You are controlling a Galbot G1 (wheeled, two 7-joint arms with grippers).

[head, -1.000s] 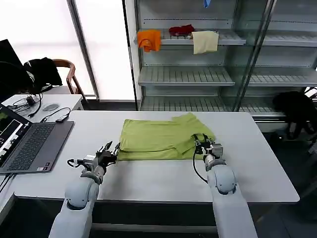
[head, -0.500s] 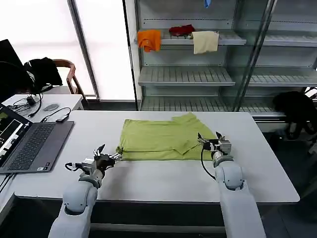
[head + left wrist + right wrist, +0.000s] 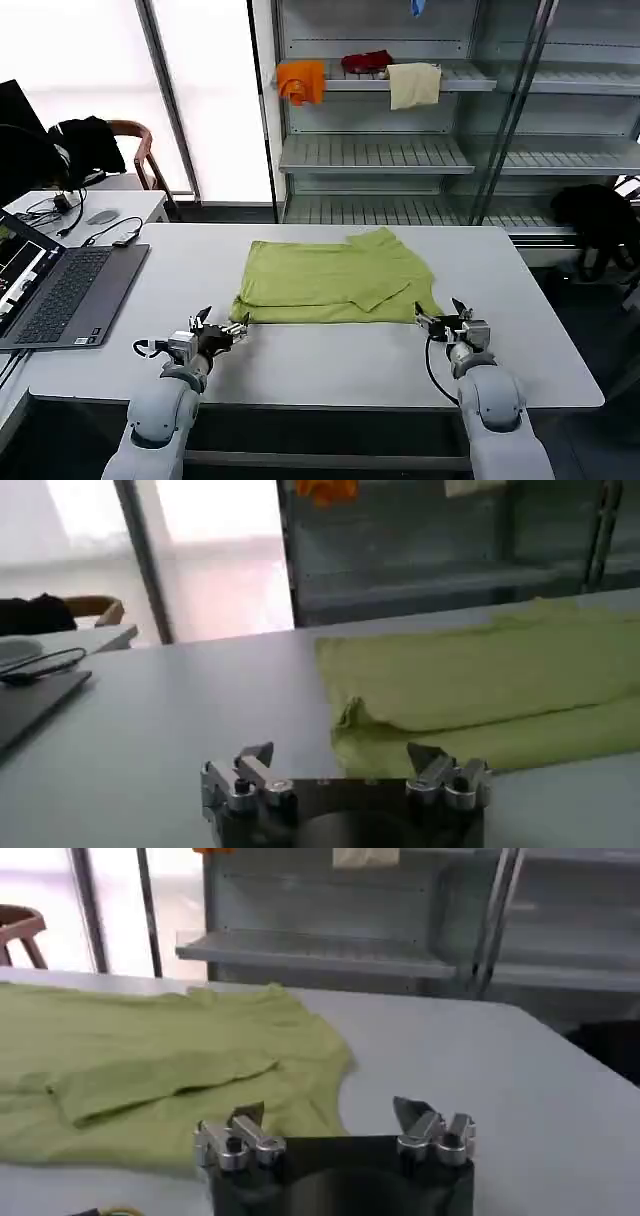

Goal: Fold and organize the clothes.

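Laptop (image 3: pixel 55 290): open, at the tabletop's left edge
Left gripper (image 3: pixel 222 328): low over the tabletop (image 3: pixel 330 355), just off the T-shirt's near left corner; fingers apart, nothing between them; in the left wrist view (image 3: pixel 340 763) the folded green edge lies just beyond the fingertips
T-shirt (image 3: pixel 335 283): lime green, lying flat at the middle of the tabletop, folded into a rough rectangle with layers stacked along the near edge; one sleeve points toward the far side, a fold flap lies across the right half
Right gripper (image 3: pixel 440 315): low over the tabletop, just off the T-shirt's near right corner; fingers apart, holding nothing; in the right wrist view (image 3: pixel 335 1123) the cloth's hem lies just ahead of the left fingertip
Shelves (image 3: pixel 400 150): behind the tabletop, with orange, red and cream cloths on an upper shelf
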